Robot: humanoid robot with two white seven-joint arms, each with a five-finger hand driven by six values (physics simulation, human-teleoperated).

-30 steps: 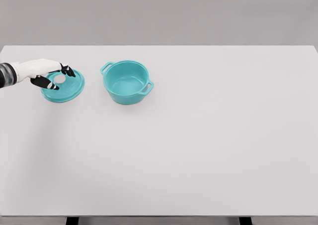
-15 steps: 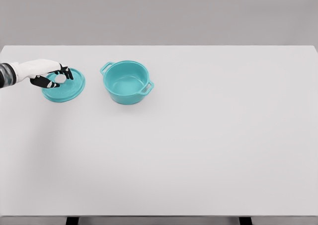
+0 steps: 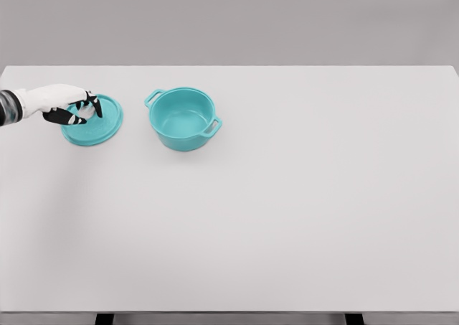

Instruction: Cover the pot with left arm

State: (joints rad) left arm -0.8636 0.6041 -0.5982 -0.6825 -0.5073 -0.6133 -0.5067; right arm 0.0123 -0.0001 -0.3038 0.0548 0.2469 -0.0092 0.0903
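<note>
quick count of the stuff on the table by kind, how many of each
pot: 1
lid: 1, teal like the pot, with the left robot hand on its knob
total: 2 on the white table

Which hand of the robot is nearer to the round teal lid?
Left. The left hand is over the round teal lid, fingers around its white knob. The right hand is not in view.

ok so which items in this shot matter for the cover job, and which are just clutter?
Job items:
- teal lid, left of the pot, left hand closed around its knob
- teal pot, open, nothing visible inside

Lying about:
- nothing; only the white table under them
</note>
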